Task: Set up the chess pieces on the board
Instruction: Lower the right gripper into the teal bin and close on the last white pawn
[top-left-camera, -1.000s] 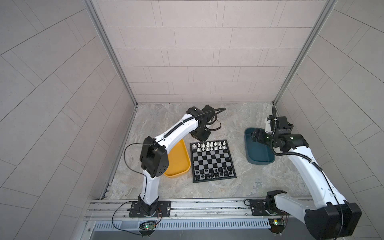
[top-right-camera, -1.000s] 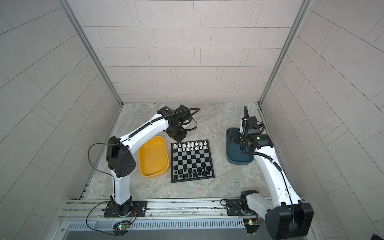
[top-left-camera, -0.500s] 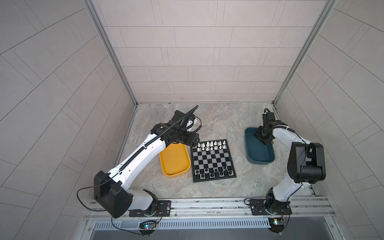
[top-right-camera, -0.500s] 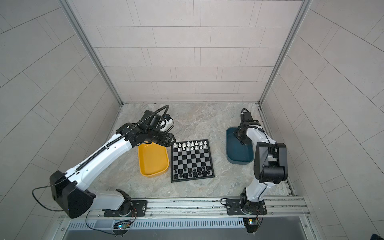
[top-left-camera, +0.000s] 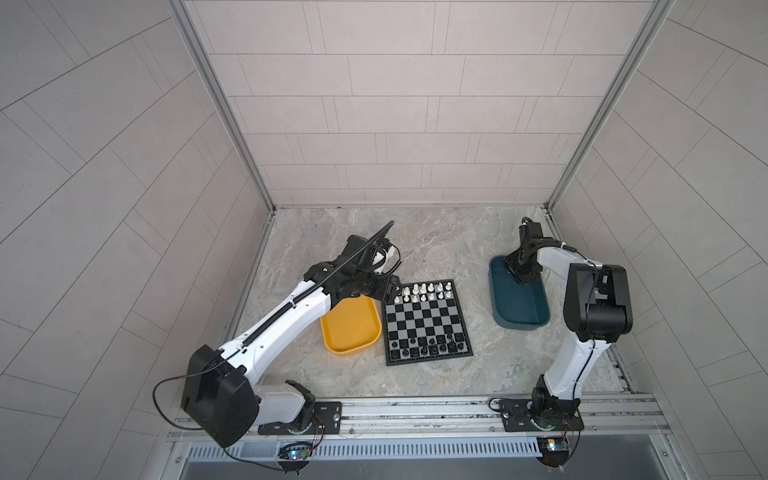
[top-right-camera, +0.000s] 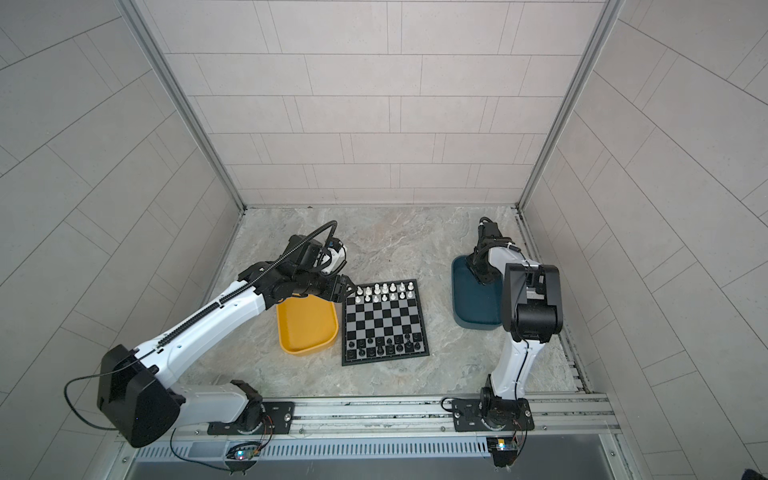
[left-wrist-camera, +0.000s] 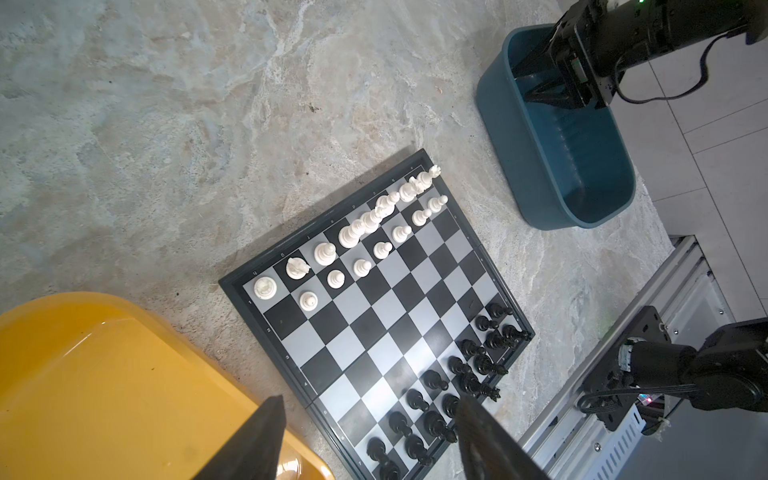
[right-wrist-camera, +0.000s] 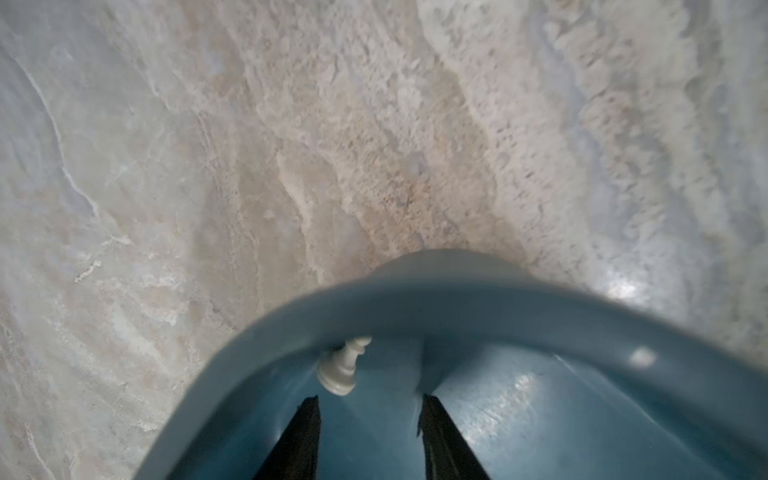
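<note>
1. In a top view: the board (top-left-camera: 426, 322), white chess pieces (top-left-camera: 424, 291) on its far rows, black chess pieces (top-left-camera: 428, 347) on its near rows; yellow tray (top-left-camera: 351, 332) just left of it, blue bin (top-left-camera: 519, 307) apart on its right.
2. Left wrist view: left gripper (left-wrist-camera: 370, 401) above the board's far left corner, fingers apart, empty.
3. Right wrist view: right gripper (right-wrist-camera: 370, 399) inside blue bin, fingers apart; white piece (right-wrist-camera: 343, 368) lies just ahead, ungripped.

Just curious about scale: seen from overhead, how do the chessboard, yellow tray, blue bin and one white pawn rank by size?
1. Black-and-grey checkered chessboard.
2. Dark blue plastic bin and yellow plastic tray: they look alike; a robot arm hides part of the tray.
3. White plastic pawn, smallest by far.
</note>
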